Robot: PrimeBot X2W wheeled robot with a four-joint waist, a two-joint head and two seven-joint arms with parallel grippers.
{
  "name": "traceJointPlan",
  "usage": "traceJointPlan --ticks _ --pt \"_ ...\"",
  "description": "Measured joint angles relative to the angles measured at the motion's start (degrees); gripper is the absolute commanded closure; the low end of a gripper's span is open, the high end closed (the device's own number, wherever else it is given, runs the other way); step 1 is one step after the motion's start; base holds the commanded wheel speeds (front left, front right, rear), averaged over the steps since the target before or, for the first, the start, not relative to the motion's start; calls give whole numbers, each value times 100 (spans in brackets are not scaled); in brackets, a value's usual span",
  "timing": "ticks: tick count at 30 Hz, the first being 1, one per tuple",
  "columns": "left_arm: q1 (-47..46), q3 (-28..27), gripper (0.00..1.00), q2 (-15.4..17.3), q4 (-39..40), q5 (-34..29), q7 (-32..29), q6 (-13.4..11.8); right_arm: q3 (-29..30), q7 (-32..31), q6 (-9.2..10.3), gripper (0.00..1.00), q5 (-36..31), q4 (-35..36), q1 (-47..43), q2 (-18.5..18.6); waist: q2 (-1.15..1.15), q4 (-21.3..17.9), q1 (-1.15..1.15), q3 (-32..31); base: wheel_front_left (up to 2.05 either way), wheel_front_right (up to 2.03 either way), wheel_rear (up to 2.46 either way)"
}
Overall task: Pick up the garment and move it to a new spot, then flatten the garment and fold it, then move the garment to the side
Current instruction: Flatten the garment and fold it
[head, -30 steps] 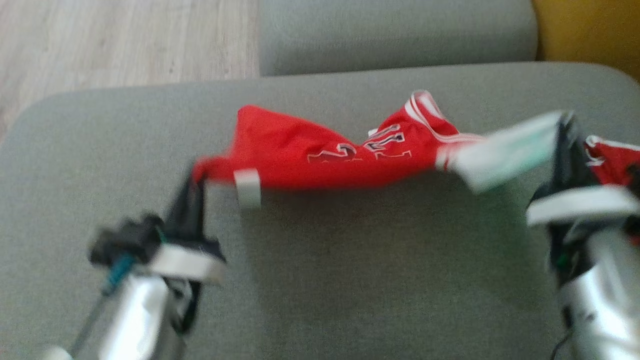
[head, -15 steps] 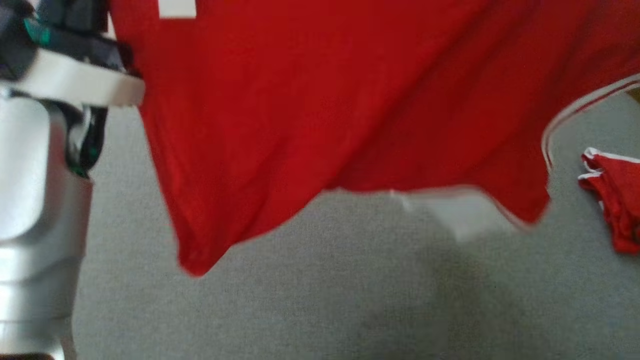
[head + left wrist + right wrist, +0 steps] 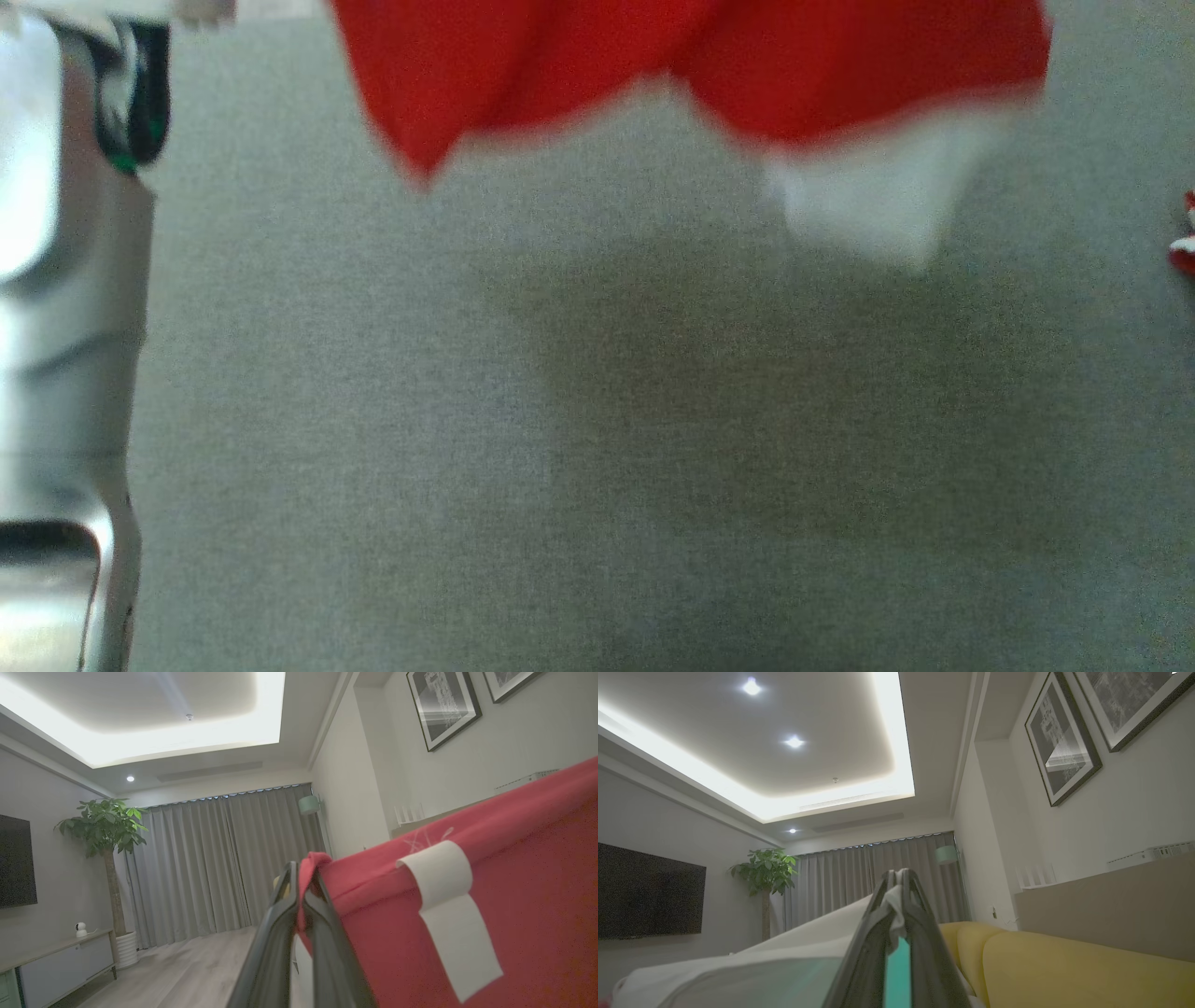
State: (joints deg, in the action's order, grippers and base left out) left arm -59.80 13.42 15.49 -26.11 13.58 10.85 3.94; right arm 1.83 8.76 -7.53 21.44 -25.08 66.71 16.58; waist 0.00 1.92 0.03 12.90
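Above the grey fabric surface [image 3: 373, 420], the red garment [image 3: 747, 56] hangs in the air at the far side of the head view, its blurred lower edge clear of the surface and dipping to a point on the left, with a white patch [image 3: 868, 196] hanging lowest on the right. A broad shadow [image 3: 747, 392] lies on the grey fabric below it. The silver left forearm [image 3: 56, 327] stands along the left edge of that view, and a small piece of red-and-white cloth [image 3: 1186, 247] lies on the surface at the far right edge, well apart from the hanging garment. In the left wrist view the left gripper [image 3: 303, 877] is pressed together on a corner of the red garment's hem, the fabric bunched between the two dark fingers and stretching away to the right, with a white label [image 3: 448, 905] folded over the hem near the grip. Behind it are grey curtains [image 3: 210, 858], a potted plant [image 3: 105, 826], a dark television [image 3: 16, 863] and a framed picture [image 3: 441, 704]. In the right wrist view the right gripper [image 3: 899, 873] is closed tight on a white fold of the garment, and pale cloth with a green tint runs from the fingers down to the lower left; a yellow sofa [image 3: 1064, 970] sits to the right beyond the fingers
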Motion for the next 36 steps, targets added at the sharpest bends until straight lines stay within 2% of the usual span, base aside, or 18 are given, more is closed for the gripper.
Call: traceJointPlan --ticks 3,7,12,17,25,29,36 --pt "-347 -31 100 -88 -205 -2 238 -41 107 296 0 100 -23 -363 415 -5 0 -16 0 208 0 0 0" --pt "-90 -44 100 -244 -614 124 294 -32 -84 336 0 100 98 -711 109 -14 0 -92 -1 205 0 0 0" --pt "1106 -88 100 -522 -1024 447 360 15 -254 248 0 100 597 -783 -1351 -36 0 -193 -3 70 0 0 0" --pt "2757 -305 100 -921 -1326 751 360 15 -386 129 0 100 1111 -636 -3223 -276 0 -337 -3 -98 0 0 0" --pt "4619 -680 100 -1223 -1227 647 360 14 -548 73 0 100 1592 35 -5410 -582 0 -480 -4 -509 0 0 0" --pt "5297 -846 100 -1292 -995 642 359 26 -524 34 0 100 1727 319 -6228 -691 0 -509 -4 -791 0 0 0" --pt "6229 -871 100 -1300 -673 535 359 187 -391 -227 0 100 1775 998 -7514 -800 0 -515 -5 -1168 0 0 0"
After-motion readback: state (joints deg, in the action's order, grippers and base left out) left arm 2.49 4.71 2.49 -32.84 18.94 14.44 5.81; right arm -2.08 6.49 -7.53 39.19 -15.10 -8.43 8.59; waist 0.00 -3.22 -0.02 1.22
